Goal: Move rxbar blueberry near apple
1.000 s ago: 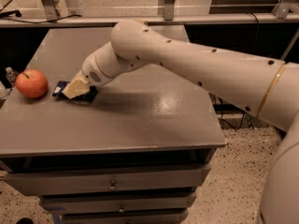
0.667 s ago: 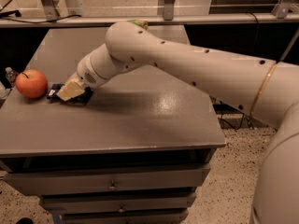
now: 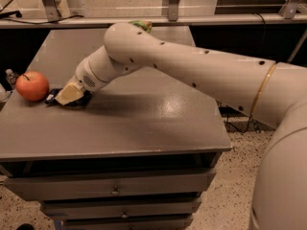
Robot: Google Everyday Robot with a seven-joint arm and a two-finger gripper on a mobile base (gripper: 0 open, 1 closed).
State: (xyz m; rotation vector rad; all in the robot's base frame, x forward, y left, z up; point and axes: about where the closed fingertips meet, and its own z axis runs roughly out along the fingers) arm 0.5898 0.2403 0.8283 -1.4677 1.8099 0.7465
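Observation:
The red-orange apple sits near the left edge of the grey table. Right next to it, on its right, my gripper is down at the table surface. The dark navy rxbar blueberry lies flat under the cream-coloured fingers, with only its dark edges showing around them. The bar's left end is very close to the apple. My arm reaches in from the right across the table.
A green snack bag peeks out behind my arm at the table's back. The table has drawers below its front edge. A small bottle stands off the table's left edge, behind the apple.
My gripper has slid left with the bar, bringing it closer to the apple. The apple has not moved.

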